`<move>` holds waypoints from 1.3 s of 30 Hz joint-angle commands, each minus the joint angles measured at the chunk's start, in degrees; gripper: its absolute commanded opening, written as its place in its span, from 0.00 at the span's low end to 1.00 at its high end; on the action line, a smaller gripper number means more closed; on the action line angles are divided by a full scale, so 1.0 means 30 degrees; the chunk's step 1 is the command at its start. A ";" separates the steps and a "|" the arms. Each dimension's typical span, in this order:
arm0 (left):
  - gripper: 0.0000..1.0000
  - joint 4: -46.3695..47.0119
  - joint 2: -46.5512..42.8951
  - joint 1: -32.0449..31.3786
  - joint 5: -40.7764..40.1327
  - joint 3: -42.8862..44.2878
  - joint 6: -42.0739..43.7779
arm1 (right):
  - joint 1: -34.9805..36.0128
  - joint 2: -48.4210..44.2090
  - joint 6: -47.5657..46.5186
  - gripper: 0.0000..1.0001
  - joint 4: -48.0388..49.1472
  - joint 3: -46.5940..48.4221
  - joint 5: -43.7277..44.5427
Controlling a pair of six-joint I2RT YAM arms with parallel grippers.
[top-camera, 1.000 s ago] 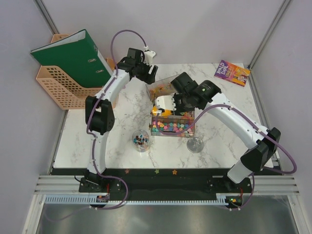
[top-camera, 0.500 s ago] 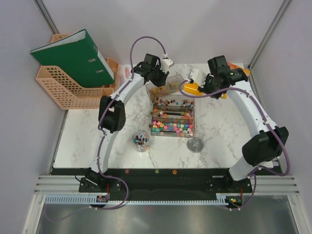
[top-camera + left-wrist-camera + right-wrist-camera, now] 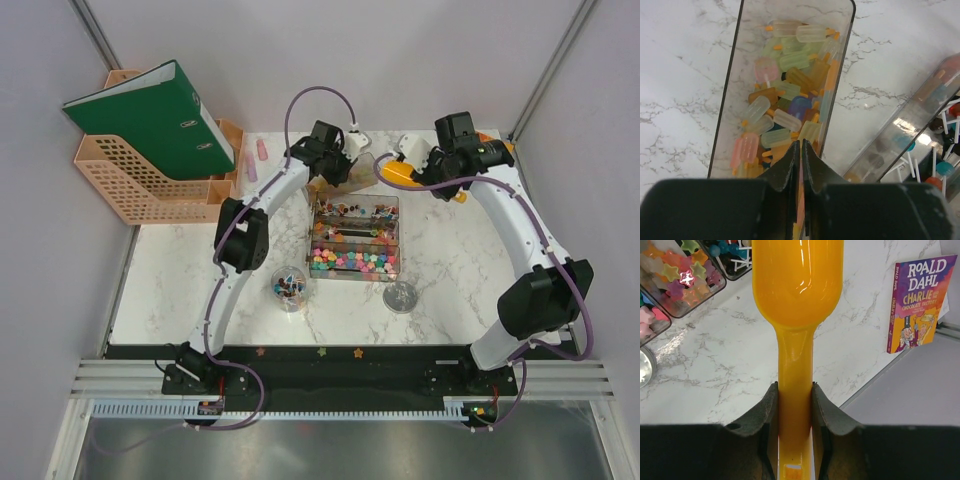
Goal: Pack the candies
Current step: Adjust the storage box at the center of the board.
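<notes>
A white marble table [image 3: 170, 280], closed in by pale grey walls [image 3: 400, 60], is seen from above, with a peach file tray [image 3: 120, 190] and a green binder [image 3: 150, 115] at its rear left corner and a paperback book [image 3: 920, 305] laid at its rear right edge. Bare marble is shown along the near side and to either side of the divided clear box [image 3: 397, 240] set at the centre. The candies [image 3: 350, 262], star-shaped and many-coloured, are held in that box's near compartment, with lollipops [image 3: 350, 210] in the rearmost one; more of them are seen in a clear cup [image 3: 276, 290] just left of the box. At the rear, a narrow clear bin [image 3: 732, 75] of ice-lolly-shaped sweets [image 3: 785, 100] is beneath the pressed-together fingers of the left gripper [image 3: 801, 152]. The orange scoop [image 3: 797, 280] is clamped by its handle in the right gripper [image 3: 795, 390], over the marble by the box's rear right corner.
</notes>
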 commanded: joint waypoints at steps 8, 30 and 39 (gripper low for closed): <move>0.13 0.0811 0.0114 -0.1079 0.1217 0.0228 0.2509 | -0.0595 0.0108 -0.0002 0.00 0.0975 -0.0589 -0.0289; 0.72 0.2975 -0.2461 -0.1256 -0.2232 -0.0449 0.0701 | -0.1796 0.1370 -0.2695 0.00 0.1064 -0.0207 -0.2718; 0.84 0.1486 -0.6123 0.0497 0.2546 -0.3052 -0.3073 | -0.2001 -0.0854 -0.4543 0.00 0.1296 -0.1816 -0.7143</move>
